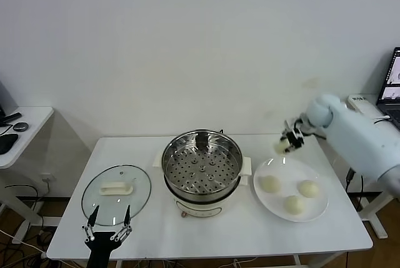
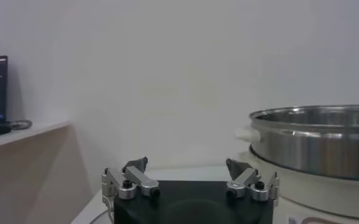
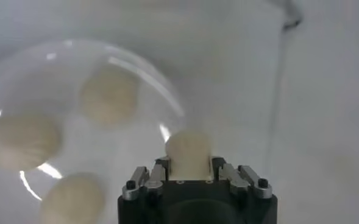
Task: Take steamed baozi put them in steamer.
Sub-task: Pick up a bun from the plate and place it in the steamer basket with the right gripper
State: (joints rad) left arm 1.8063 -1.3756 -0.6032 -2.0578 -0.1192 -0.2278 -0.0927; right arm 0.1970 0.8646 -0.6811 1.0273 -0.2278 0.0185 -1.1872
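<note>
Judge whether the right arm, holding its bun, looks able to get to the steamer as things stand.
Probably yes. The right gripper, shut on a bun, is above the plate's far edge. The steamer beside it is uncovered, its lid lying off to the left.

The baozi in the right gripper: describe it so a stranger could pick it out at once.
Start at the steamer mid-table, then go to the white plate on its right. Above the plate's far rim, the right gripper holds one baozi. The three others lie on the plate; this one is off it.
</note>
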